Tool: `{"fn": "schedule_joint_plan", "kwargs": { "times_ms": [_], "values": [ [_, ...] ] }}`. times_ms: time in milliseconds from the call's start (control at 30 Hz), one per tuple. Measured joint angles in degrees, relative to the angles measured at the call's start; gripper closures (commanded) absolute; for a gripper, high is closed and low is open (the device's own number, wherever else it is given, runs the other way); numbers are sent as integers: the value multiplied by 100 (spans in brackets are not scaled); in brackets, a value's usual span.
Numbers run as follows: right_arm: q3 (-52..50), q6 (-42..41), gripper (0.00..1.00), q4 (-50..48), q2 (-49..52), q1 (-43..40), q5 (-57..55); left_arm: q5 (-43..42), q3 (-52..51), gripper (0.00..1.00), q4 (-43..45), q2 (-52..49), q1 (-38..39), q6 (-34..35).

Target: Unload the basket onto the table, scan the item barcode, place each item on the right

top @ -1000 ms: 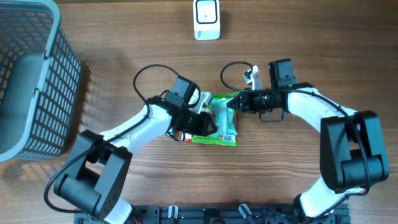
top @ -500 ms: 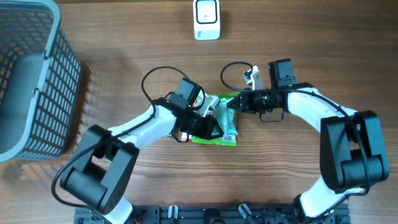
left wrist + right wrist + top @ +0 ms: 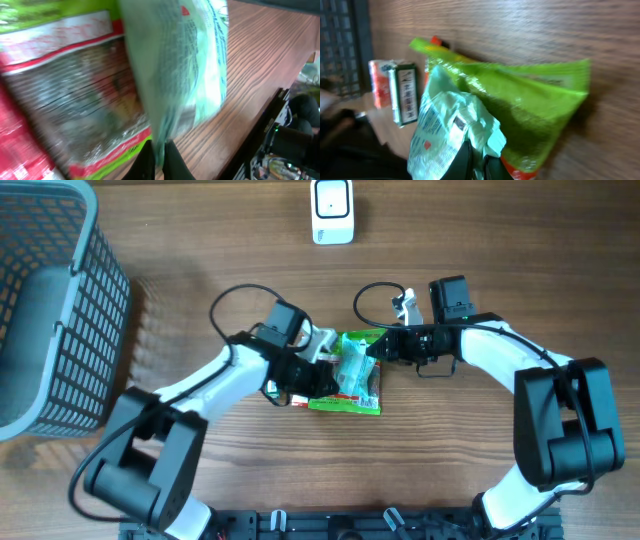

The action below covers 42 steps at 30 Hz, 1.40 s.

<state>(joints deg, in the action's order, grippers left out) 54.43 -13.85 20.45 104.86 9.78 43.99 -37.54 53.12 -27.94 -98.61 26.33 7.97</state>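
Left end effector point(image 3: 159, 161) is pinched together on one edge of the pale green packet point(image 3: 185, 65). In its wrist view the film runs right down between the two fingers. Right end effector point(image 3: 477, 162) is clamped on the same packet at a crumpled edge on the opposite side, so it's gripped from both sides near the middle of the counter point(image 3: 480, 240).

The packet sits over a bright green snack bag point(image 3: 535, 100) with a red strip, and the bag lies on the wood. Past the bag, on the left arm's side, there's a small green-and-white box point(image 3: 406, 95) just beside an orange one point(image 3: 379, 82).

Room-wise, it's bare wood from the bag up to the white scanner point(image 3: 332, 210) at the counter's back edge. The grey basket point(image 3: 60, 330) is well apart, over at the left edge. There's more open wood behind the right arm.
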Motion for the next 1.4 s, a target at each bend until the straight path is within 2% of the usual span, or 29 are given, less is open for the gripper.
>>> {"fn": "schedule_joint_plan", "kwargs": {
  "times_ms": [200, 233, 267, 333, 367, 433, 700, 767, 933, 1167, 1300, 1400],
  "values": [
    [0, 2, 95, 2, -46, -22, -208, 223, -7, 96, -190, 122, -63, -44],
    [0, 2, 91, 0, -46, -22, -210, 310, -7, 96, -188, 122, -17, -44],
    [0, 2, 81, 0, -46, -22, -210, 367, -7, 96, -188, 122, 13, -44],
    [0, 24, 69, -39, -46, -22, -216, 420, -4, 95, -251, 151, 22, -44],
    [2, 15, 65, -42, -46, -22, -227, 452, 9, 90, -321, 192, -7, -44],
    [2, 37, 61, -72, -46, -24, -225, 472, 50, 79, -398, 275, -50, -42],
    [203, 20, 52, 70, -46, -24, -52, 485, 321, 78, -101, 586, -111, 210],
    [431, 15, 52, 203, -98, -22, 98, 461, 321, 78, 111, 588, -111, 409],
    [560, 17, 50, 1012, -299, -22, 238, 468, 321, 66, 133, 586, -111, 673],
    [48, 17, 48, 1108, -310, 92, -68, 645, 321, 65, 114, 586, -111, 741],
    [-138, 2, 57, 916, -310, 326, -149, 645, 321, 65, 50, 586, -111, 741],
    [-201, -149, 72, 684, -315, 544, -205, 669, 321, 65, 44, 586, -118, 741]
  ]
}}
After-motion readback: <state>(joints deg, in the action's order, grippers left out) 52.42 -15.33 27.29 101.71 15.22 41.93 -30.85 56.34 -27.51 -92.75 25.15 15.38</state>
